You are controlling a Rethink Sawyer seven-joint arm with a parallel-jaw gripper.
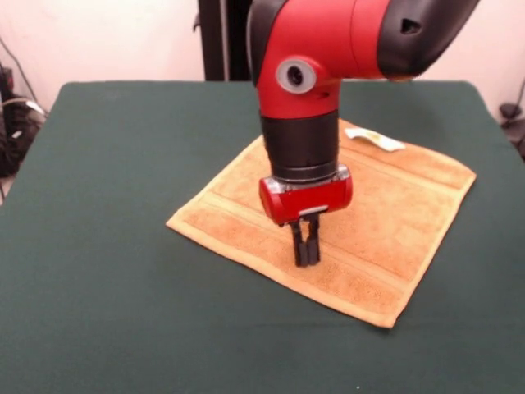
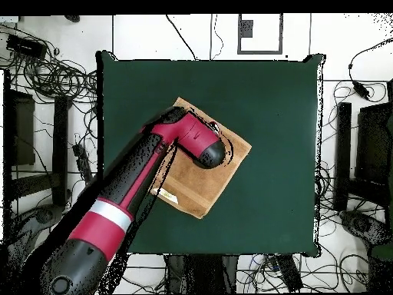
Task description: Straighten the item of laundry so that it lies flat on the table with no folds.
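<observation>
**Desk:** Hovering or touching? What is the arm doing over that cloth?

**Photographer:** One red and black arm (image 1: 328,49) hangs its tool (image 1: 306,261) tip-down just inside the near-left edge of one orange-tan towel (image 1: 385,246). The two dark fingers (image 1: 301,246) stand pressed close together with nothing between them. Their tips seem to meet the pile, though I cannot tell for certain whether they press it.

**Desk:** And the towel's place, near to far?

**Photographer:** It sits a little toward 3 o'clock of the centre of the single dark green worktop (image 1: 98,287), turned like a diamond. The nearest corner points to 5 o'clock, then comes the tool, then a woven band. One small white label (image 1: 376,139) lies at the far edge, about 1 o'clock from the tool. From overhead, the arm covers much of the cloth (image 2: 230,154). What shows in both views looks spread out, with no fold I can make out.

**Desk:** How would it handle?

**Photographer:** My judgement: soft, light terry, limp, not fragile. It should grip the cloth-like top rather than slide, and a push from above would likely bunch it. A hemmed corner or edge seems the best hold, where the fabric is doubled and firmer.
</observation>
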